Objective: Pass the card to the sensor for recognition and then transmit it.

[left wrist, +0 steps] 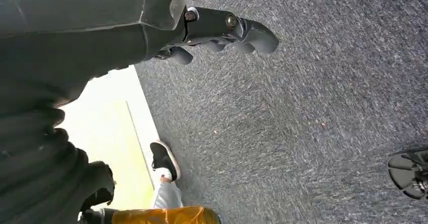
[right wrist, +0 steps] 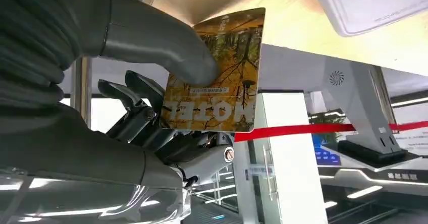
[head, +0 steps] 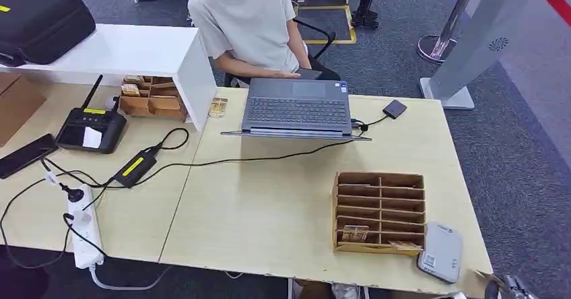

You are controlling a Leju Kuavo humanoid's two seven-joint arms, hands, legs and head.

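Note:
My right hand [right wrist: 166, 108] pinches a yellow hotel card [right wrist: 217, 72] with an autumn-tree print between its thumb and the darker fingers behind it. The grey card sensor [right wrist: 368, 2] lies on the table a little beyond the card. In the head view the sensor [head: 441, 252] sits at the table's near right corner, and my right hand [head: 510, 287] is just past that corner, low and to the right. My left hand [left wrist: 222, 30] hangs over the grey carpet beside the table with nothing in it.
A wooden card organizer [head: 379, 211] with two more cards [head: 355, 232] stands left of the sensor. A laptop [head: 296, 107] faces a seated person [head: 249, 23] across the table. Cables, a power strip [head: 84, 228] and a router [head: 91, 127] lie at the left.

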